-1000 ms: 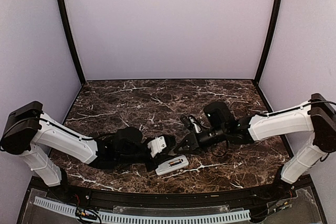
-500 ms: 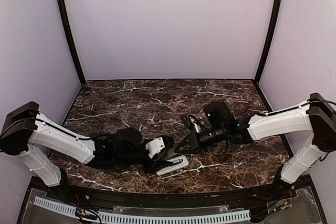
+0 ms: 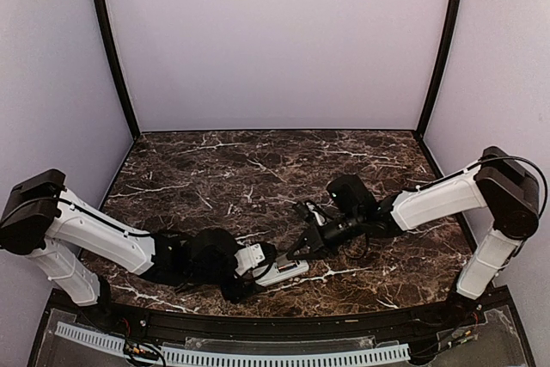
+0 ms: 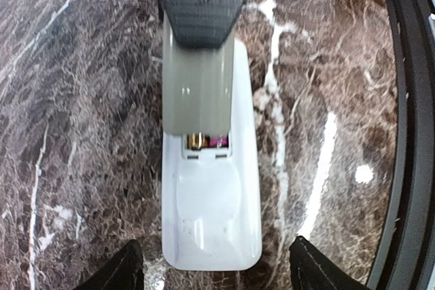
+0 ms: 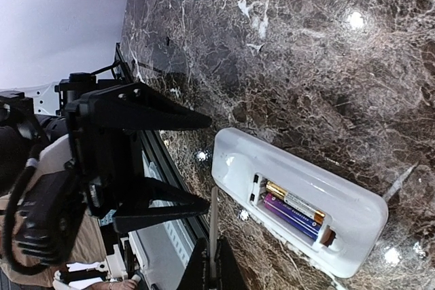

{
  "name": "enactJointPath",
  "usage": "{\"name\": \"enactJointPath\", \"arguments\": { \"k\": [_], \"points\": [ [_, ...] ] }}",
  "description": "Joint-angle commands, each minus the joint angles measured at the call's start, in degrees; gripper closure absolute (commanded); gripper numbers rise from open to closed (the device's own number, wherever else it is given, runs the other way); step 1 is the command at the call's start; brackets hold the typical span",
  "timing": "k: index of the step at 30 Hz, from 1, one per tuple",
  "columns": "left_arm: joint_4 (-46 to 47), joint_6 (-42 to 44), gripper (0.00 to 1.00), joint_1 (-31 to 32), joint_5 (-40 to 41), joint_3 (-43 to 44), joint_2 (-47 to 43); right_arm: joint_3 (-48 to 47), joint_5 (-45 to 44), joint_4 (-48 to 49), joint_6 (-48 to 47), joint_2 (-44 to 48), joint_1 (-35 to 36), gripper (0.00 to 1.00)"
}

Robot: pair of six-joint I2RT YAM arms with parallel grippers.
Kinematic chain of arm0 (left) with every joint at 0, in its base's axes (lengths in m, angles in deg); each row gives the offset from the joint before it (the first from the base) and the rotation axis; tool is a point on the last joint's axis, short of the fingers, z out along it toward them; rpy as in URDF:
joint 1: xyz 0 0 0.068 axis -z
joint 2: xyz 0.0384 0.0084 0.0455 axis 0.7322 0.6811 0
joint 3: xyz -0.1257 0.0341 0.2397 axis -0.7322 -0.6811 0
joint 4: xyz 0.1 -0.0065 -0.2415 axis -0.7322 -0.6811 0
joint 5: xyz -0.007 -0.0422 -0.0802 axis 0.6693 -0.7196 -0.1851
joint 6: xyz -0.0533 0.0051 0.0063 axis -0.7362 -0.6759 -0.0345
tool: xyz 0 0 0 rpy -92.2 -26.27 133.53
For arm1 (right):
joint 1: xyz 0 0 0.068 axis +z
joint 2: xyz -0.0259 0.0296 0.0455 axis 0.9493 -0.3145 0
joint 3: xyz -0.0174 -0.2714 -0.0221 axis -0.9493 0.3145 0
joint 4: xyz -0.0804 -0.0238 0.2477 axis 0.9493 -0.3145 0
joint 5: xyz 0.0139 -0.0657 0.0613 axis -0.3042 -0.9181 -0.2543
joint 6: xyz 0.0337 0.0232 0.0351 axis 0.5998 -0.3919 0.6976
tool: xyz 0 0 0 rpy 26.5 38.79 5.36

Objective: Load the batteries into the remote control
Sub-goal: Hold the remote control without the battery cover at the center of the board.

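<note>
Marble table (image 3: 215, 161): cover (image 4: 197, 93) is being pinched by right gripper (image 5: 211, 269) over batteries (image 5: 292, 208); left gripper (image 4: 216, 273) released astride remote (image 4: 211, 215); seating cover likely next.

White remote control (image 4: 212, 215), grey cover (image 4: 197, 93)

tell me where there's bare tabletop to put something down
Bare: the whole back strip of the table along the rear wall, and its far-left corner. Crowded: front centre, where the left tool straddles the remote control and the right tool holds the cover over it.
</note>
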Motion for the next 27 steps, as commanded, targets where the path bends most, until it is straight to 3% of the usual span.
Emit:
{"name": "enactJointPath", "arguments": {
  "k": [1,9,27],
  "points": [
    [-5.3,0.7,0.27,0.1,2.6,1.2,3.2,0.1,2.0,1.6,-2.6,0.0,-1.4,1.0],
    [-5.5,0.7,0.28,0.1,2.9,1.8,4.8,1.1,4.7,6.0,-1.6,-3.5,-1.7,1.0],
    [-5.8,1.4,0.43,0.1,0.7,2.0,4.9,0.8,5.0,4.0,-2.7,-5.7,-1.7,1.0]
  ]
}}
